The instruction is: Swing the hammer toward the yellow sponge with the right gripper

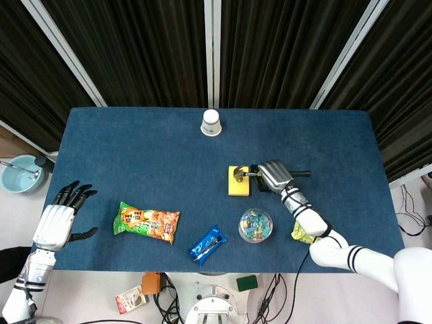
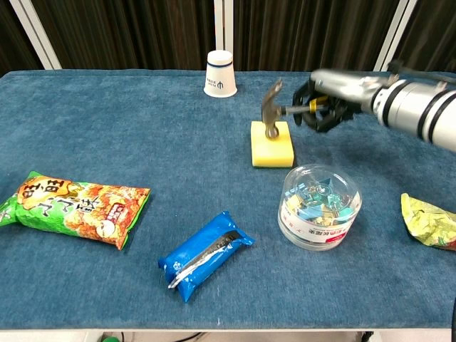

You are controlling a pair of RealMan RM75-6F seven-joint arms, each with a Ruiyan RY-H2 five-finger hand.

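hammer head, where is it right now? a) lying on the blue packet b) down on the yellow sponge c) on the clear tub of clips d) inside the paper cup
b: in the chest view the hammer, held by the right hand, has its head down on the far part of the yellow sponge, apart from the tub and cup.

Three snack packs (image 2: 75, 207), one cup (image 2: 220, 73).

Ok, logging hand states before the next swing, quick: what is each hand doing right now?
Left hand: open, holding nothing.
Right hand: closed on the metal-headed hammer.
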